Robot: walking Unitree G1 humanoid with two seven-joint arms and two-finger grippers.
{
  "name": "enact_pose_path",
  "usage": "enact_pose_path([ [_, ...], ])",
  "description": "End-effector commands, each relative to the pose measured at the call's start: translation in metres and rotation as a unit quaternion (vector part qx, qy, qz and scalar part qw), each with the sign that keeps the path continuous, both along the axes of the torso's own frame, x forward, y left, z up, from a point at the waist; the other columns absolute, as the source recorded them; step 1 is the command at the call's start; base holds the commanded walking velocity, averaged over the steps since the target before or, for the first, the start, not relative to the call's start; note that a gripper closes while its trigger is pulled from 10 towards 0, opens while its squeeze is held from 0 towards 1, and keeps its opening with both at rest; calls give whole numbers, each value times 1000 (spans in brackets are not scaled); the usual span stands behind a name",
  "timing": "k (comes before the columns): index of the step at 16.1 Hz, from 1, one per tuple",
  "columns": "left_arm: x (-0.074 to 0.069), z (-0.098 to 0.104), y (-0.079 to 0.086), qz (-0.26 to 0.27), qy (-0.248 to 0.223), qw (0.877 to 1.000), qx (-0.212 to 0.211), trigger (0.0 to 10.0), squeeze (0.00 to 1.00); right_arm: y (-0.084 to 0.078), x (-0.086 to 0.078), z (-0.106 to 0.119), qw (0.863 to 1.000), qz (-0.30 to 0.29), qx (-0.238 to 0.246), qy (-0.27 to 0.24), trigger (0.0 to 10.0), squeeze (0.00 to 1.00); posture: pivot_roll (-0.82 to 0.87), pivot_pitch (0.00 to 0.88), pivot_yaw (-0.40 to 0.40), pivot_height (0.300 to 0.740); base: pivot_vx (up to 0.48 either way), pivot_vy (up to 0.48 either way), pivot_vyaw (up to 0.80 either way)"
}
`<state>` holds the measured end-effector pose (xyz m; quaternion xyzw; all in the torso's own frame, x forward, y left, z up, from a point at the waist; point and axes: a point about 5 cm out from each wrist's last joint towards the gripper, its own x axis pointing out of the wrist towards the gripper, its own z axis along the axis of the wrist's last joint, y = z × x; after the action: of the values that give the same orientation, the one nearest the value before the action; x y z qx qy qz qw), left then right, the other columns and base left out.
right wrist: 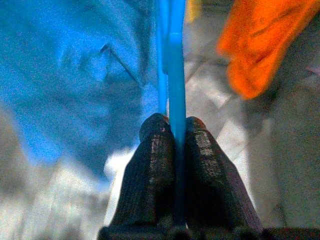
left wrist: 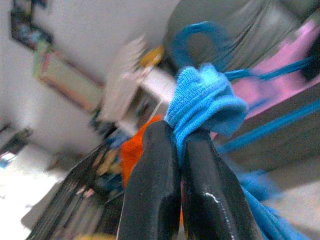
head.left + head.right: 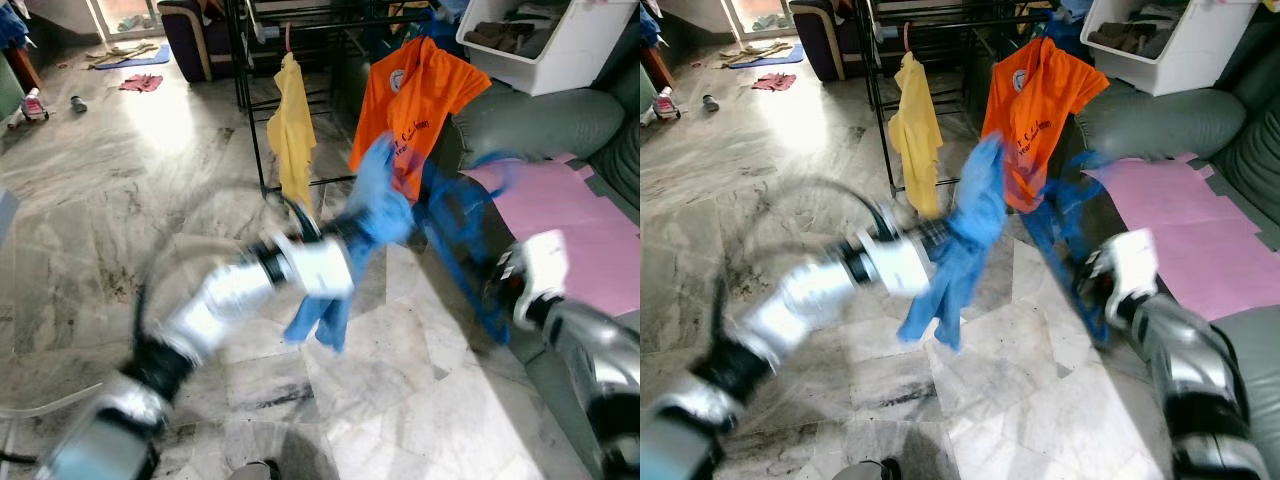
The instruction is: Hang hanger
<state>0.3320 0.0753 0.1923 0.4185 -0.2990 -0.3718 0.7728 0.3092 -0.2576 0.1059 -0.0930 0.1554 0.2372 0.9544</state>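
One blue hanger (image 3: 465, 250) held in mid-air over the marble floor (image 3: 120, 200), between both arms, in front of the black drying rack (image 3: 250, 100). Head views motion-blurred. A blue garment (image 3: 365, 230) is held apart from the hanger and hangs down below the left arm.

Left gripper (image 2: 179, 142): fingers (image 2: 155, 190) pressed together, clamped on a bunched fold of the blue garment to the left of the hanger. In the head views this gripper sits at the centre, arm reaching in from lower left.

Right gripper (image 1: 175, 127): fingers (image 1: 150, 175) closed on a thin blue bar of the hanger, bar running straight out between them. In the head views the right arm comes in from lower right, beside the hanger's lower end, near the sofa.

Around: orange T-shirt (image 3: 415, 100) and yellow garment (image 3: 290, 135) hang on the rack, just behind the held hanger. Grey sofa (image 3: 540, 125) on the right with a pink sheet (image 3: 560, 220) on its seat. White bin (image 3: 560, 50) with dark clothes rests on top of the sofa back. Scattered items on the floor far back left, too small to tell.
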Motion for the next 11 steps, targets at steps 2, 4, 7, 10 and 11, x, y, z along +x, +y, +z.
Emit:
enact_pose_path([
  [2,26,4,25,93,-3,995,22,10000,0,-5,-24,3,988,127,-74,47,10000,0,0,78,-4,740,0,0,0],
  [4,40,2,40,152,6,987,43,10000,0,-11,-31,13,986,148,-52,61,10000,0,-12,75,3,740,0,0,0],
  [7,51,-22,52,210,84,970,84,10000,0,-19,-31,30,987,146,-52,43,10000,0,-24,65,11,740,0,0,0],
  [10,41,-64,53,195,187,949,160,10000,0,-24,-26,37,989,119,-79,22,10000,0,-29,57,13,740,0,0,0],
  [11,36,-73,51,185,194,949,167,10000,0,-23,-26,38,990,118,-78,22,10000,0,-30,53,12,740,0,0,0],
])
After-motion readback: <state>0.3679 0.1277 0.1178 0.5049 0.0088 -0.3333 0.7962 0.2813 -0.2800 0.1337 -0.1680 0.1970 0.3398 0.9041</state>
